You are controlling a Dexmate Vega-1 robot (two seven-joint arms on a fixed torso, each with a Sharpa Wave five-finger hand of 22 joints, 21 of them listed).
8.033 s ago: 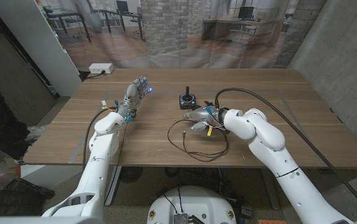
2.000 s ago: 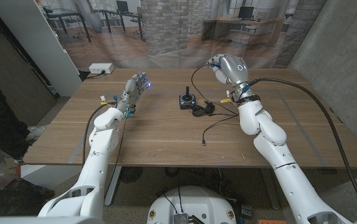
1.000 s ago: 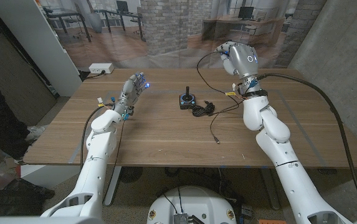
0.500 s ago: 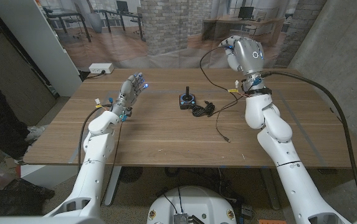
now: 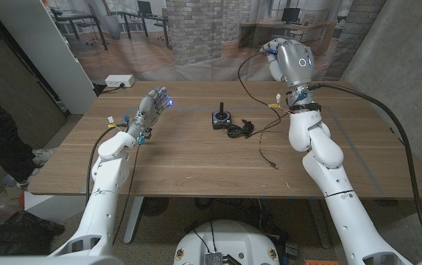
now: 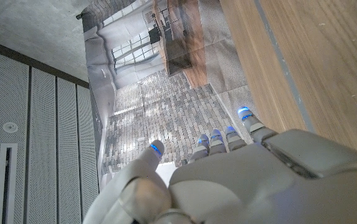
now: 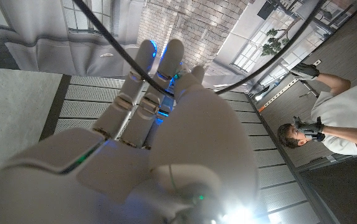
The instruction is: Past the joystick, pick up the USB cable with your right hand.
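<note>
So right now the right hand (image 5: 288, 60) is raised high above the far side of the wooden table (image 5: 188, 158), fingers closed around the black USB cable (image 5: 249, 77). From the grip the cable arcs down to a tangled heap sitting on the table just beside the joystick (image 5: 220, 116), and one loose end trails off toward the near edge with the plug lying on the wood. From the right wrist view you can see the cable crossing the curled fingers (image 7: 142, 81), and a person in a white shirt stands off at the side. The left hand (image 5: 149, 110) hovers over the table's left part, fingers spread apart, holding nothing, fingertips glowing blue
</note>
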